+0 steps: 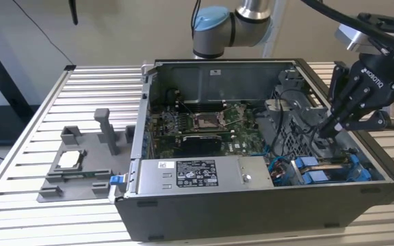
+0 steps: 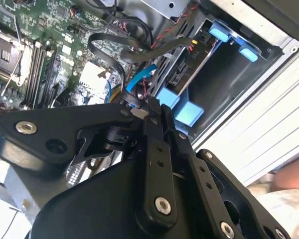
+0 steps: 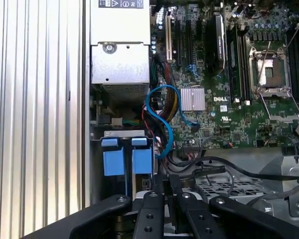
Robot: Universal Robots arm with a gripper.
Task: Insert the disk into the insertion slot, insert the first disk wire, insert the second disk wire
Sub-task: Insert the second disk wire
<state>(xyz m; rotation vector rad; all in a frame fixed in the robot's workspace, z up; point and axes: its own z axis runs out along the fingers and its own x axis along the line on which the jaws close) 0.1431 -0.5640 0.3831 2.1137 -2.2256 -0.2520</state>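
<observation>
Fingers [image 2: 152, 149] of the black gripper [image 2: 152, 104] are drawn together in the second wrist view. They pinch the end of a black disk wire [image 2: 139, 79], whose flat ribbon curls away just beyond their tips. The same view shows the disk [image 2: 193, 57] end-on: a dark edge held in a bright blue carrier. One pair of blue tabs [image 2: 185, 108] sits just beside the fingertips and another pair at the far end.

The first wrist view adds what lies ahead of the fingers. The disk is seated in the insertion slot [image 3: 123, 134], a bay of the grey perforated cage [image 3: 234, 186] that runs alongside the fingers. The blue wire loops from the green motherboard [image 3: 224, 119] down toward the two tabs. The grey power supply [image 3: 120, 59] sits further beyond.

The exterior view places the gripper [image 1: 328, 130] inside the open computer case [image 1: 252, 210], low over the cage, with the blue carrier [image 1: 318, 177] just below the fingers. The case stands on a slatted metal table [image 1: 19, 205], and a grey fixture [image 1: 80, 164] lies well apart from the fingers.
</observation>
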